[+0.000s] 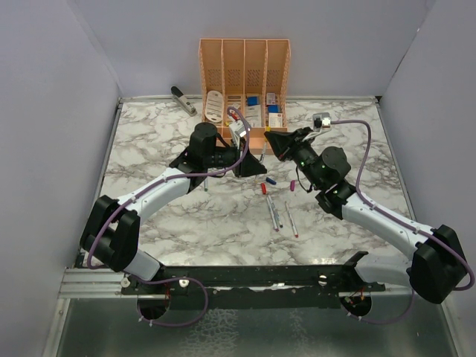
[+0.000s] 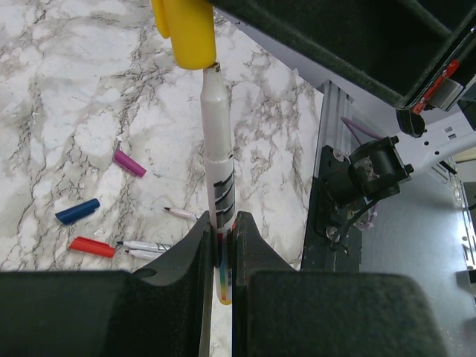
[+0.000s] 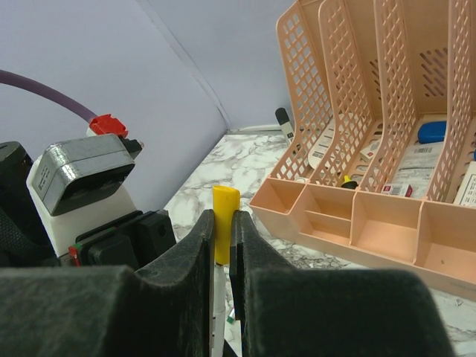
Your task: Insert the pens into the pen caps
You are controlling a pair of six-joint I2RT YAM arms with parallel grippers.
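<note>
While the left fingers [image 2: 256, 249] pinch narrowly on the lower barrel of a whitish-grey pen [image 2: 218, 149], the barrel stands straight out past their tips, and its far end meets the open mouth of the yellow cap [image 2: 186, 30]. How deep the tip sits inside cannot be told. The right fingers [image 3: 190, 245] are closed tight on that yellow cap, which pokes up between their tips in the right wrist view. In the top view the two sets of fingers meet nose to nose above the middle of the marble worktop [image 1: 149, 149], just in front of a peach mesh organiser [image 3: 349, 216]. Below the held pen, on the worktop, a purple cap [image 2: 129, 163], a blue cap [image 2: 77, 211] and a red cap [image 2: 93, 247] lie apart from one another. Loose pens [image 2: 145, 245] lie just beside the red cap. In the top view two of these pens [image 1: 274, 212] lie side by side, nearer the arm bases than the caps. A grey stapler-like tool [image 1: 183, 99] rests at the far edge, left of the organiser.
</note>
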